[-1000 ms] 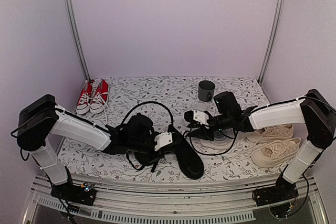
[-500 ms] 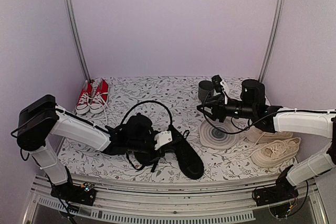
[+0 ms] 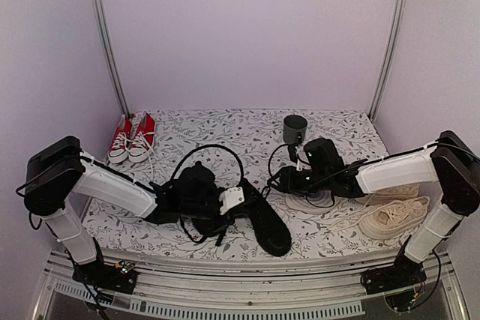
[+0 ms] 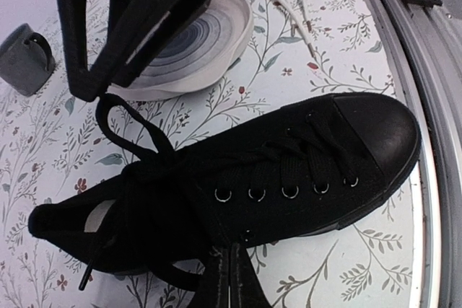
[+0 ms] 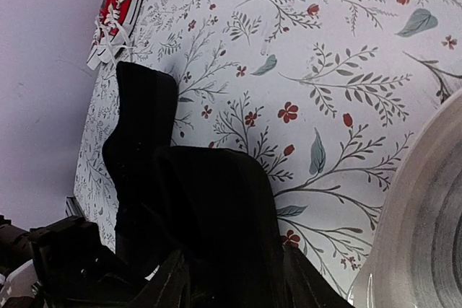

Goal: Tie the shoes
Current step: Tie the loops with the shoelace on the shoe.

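One black shoe [image 3: 268, 224] lies at the table's front middle. In the left wrist view it [image 4: 289, 171] lies with its toe to the right. The other black shoe is mostly hidden under my left wrist. My left gripper [image 3: 241, 204] is at the shoe's side, and its fingers [image 4: 231, 268] are pressed together on a black lace that loops off to the left. My right gripper [image 3: 277, 179] is low by the shoe's heel end. It [image 4: 88, 93] is open and holds nothing. The shoe's heel end shows between its fingers.
A white ribbed plate [image 3: 315, 198] lies under my right arm, and a grey mug [image 3: 295, 130] stands behind it. Cream sneakers [image 3: 394, 216] are at the right edge and small red sneakers [image 3: 132, 138] at the back left. The table's metal front rail [image 4: 426, 70] runs beside the shoe's toe.
My right gripper rose and swung back right toward the mug half a second ago, and has now come back down beside the black shoe. The left arm has not moved.
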Motion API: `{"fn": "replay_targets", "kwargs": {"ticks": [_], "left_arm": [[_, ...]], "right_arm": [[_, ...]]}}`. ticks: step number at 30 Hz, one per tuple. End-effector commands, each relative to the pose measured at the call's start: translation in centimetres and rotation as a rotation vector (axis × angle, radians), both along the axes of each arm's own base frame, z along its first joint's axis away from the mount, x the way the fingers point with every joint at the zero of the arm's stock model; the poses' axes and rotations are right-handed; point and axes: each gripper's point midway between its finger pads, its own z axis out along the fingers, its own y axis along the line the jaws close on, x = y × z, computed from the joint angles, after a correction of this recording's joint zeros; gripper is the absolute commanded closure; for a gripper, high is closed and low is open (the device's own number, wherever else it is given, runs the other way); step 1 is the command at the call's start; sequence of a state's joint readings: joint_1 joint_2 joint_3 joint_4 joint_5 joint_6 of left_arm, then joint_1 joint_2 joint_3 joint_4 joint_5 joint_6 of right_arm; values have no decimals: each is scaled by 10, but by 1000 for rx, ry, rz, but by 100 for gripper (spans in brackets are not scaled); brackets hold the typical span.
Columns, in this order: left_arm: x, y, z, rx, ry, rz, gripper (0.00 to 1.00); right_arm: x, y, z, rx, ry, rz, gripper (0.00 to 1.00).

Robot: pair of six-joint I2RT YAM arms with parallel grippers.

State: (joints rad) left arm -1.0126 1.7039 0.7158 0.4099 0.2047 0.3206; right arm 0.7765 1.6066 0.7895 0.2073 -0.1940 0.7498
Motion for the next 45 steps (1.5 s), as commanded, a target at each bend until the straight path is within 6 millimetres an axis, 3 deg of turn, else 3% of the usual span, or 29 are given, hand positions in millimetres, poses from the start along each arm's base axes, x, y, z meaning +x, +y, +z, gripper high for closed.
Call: {"fn": "replay_targets", "kwargs": {"ticks": [1,12,15,17,22,28,29,33,40,45], "left_arm": [[-5,3,-7,2,12,-3,100],[-2,4,-9,7,1,10,100],[-3,5,-11,16,3,11,100],[-2,7,-12,22,1,19,100],[-2,8,-2,-12,-3,27,100],[-7,5,4,-49,29,8,100],[-9,5,5,-56,38,4,100],[-17,4,8,-82,56,-26,100],[-16,5,5,-72,55,-22,100],[-16,6,4,-68,56,-19,100]], "right_arm": [[9,16,8,37,23,-21,55],[-2,40,-6,30,68,42,55],[-6,41,-2,31,56,72,55],[-7,39,12,33,-6,127,55],[-14,17,73,53,-304,383,52],[-40,-7,89,-240,-953,767,49],[-44,-10,87,-309,-1085,851,49],[-42,-9,68,-492,-1283,1088,49],[-34,7,31,-745,-1444,1311,50],[-26,15,24,-801,-1534,1342,48]]}}
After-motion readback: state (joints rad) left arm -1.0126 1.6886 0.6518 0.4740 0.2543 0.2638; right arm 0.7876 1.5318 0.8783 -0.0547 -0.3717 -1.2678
